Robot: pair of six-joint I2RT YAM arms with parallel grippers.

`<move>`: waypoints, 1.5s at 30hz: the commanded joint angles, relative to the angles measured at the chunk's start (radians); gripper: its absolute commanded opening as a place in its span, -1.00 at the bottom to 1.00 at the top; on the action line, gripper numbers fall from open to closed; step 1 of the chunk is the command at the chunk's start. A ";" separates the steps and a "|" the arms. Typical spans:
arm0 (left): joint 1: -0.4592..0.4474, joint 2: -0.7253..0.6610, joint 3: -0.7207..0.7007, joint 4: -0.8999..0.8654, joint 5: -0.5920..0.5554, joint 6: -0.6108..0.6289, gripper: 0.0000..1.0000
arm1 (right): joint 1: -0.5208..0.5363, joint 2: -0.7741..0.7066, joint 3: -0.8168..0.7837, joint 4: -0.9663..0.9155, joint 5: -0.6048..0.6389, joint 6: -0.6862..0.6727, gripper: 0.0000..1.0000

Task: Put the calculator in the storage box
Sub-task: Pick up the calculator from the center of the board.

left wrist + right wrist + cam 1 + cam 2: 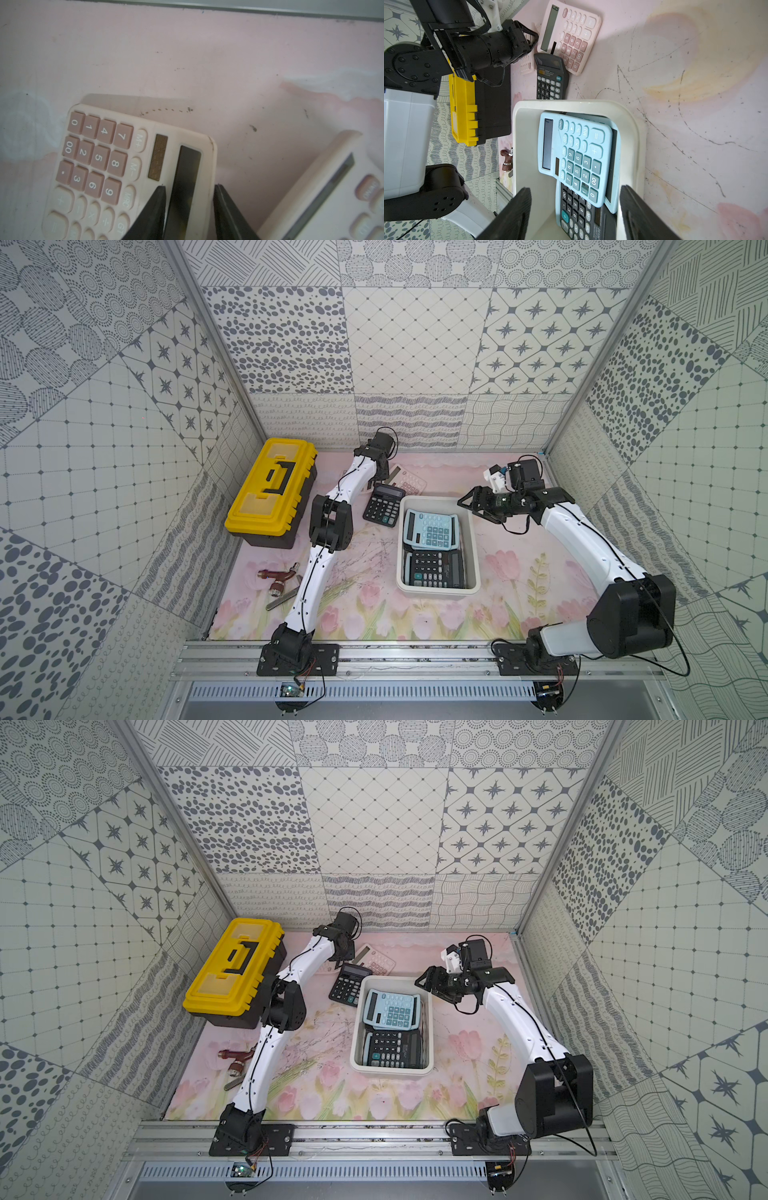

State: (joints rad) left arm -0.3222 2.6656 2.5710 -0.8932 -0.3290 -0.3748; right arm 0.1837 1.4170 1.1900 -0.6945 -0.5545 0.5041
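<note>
A pale pink calculator [133, 166] lies on the mat at the back, with my left gripper [190, 186] closing on its display end, one finger on the face and one at the outer edge. The arm hides this in both top views. Another pink calculator [409, 481] and a black one [384, 504] lie close by. The white storage box [473, 539] holds a blue calculator [430, 529] resting over a black one [434, 568]. My right gripper [575, 188] hangs open and empty over the box's far right corner.
A yellow-lidded black toolbox [272, 489] stands at the back left. A reddish-brown tap fitting [278, 576] and a toothed metal strip [282, 599] lie left of the left arm. Patterned walls close in the floral mat on three sides.
</note>
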 commanded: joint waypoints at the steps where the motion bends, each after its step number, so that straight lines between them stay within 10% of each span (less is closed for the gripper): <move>1: -0.008 -0.004 0.017 -0.036 -0.048 0.021 -0.30 | -0.009 -0.040 -0.016 0.035 -0.014 -0.019 0.46; 16: -0.004 -0.154 -0.002 -0.213 -0.065 -0.028 -1.00 | -0.015 -0.153 -0.048 0.062 -0.088 0.022 0.50; 24: -0.001 -0.373 -0.165 -0.236 -0.036 -0.080 -1.00 | 0.080 -0.222 -0.053 0.119 -0.083 0.045 0.94; 45: -0.002 -0.716 -0.397 -0.467 0.220 -0.441 -1.00 | 0.679 0.004 0.211 0.184 0.533 -0.189 0.94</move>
State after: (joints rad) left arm -0.3241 2.0220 2.2314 -1.2736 -0.2176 -0.6598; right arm 0.8234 1.3769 1.3441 -0.5652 -0.1410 0.4042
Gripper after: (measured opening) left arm 0.122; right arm 0.969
